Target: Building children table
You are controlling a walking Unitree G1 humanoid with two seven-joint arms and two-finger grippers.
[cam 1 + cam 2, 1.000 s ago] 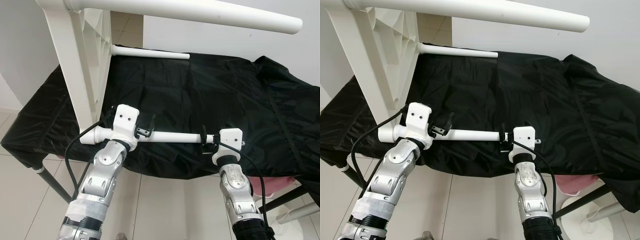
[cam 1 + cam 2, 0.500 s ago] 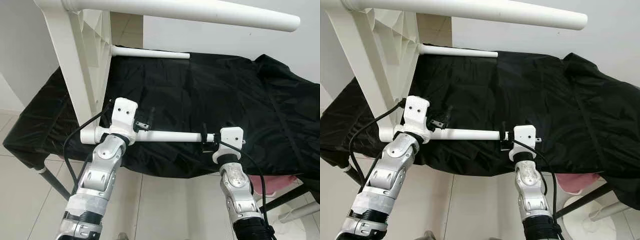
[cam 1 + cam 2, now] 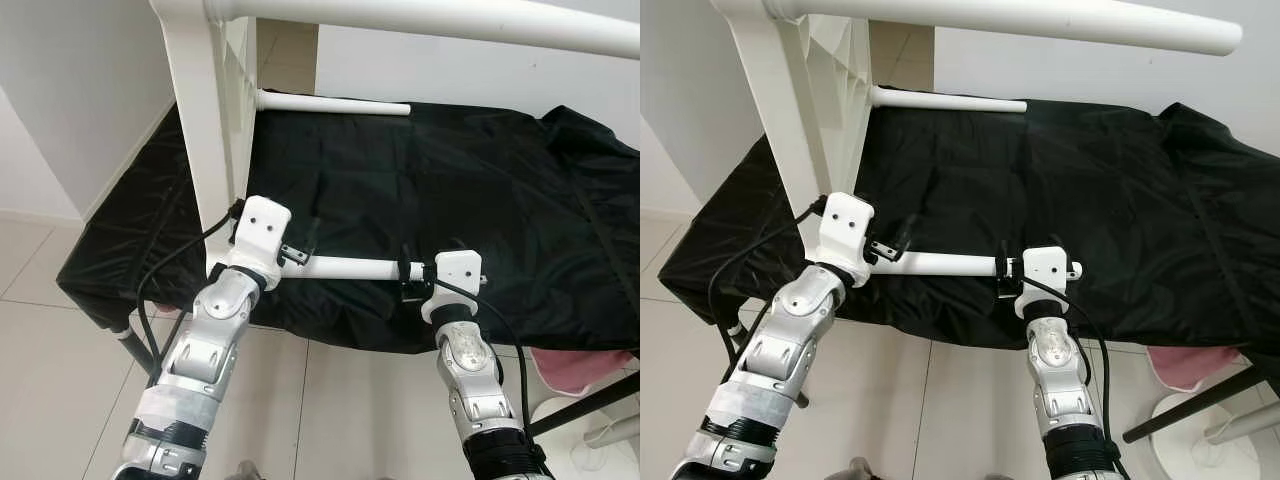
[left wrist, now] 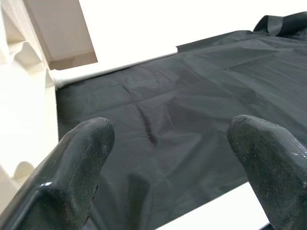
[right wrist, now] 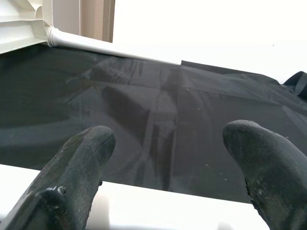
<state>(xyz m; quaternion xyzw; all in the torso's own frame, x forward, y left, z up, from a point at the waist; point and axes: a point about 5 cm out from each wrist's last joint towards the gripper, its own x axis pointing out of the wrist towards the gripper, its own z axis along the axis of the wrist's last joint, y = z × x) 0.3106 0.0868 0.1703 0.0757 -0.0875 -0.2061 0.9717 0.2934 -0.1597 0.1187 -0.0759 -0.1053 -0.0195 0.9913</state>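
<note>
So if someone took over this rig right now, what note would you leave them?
Left gripper: on the near white leg, close to the upturned table top; fingers look spread.
Right gripper: at that leg's free end, fingers also apart.
Table top stands on edge on the black cloth. Far leg and upper leg already stick out of it.
Left: I can't tell if the near leg is fully seated; check it.

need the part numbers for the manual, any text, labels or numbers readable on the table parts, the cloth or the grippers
No readable text in any view.
White table frame: plain, no label or number.
White leg held between the left gripper and right gripper: plain.
Far leg and top leg: plain.
Black cloth: no print.
White wrist housings: only small dark screw holes, no markings.
</note>
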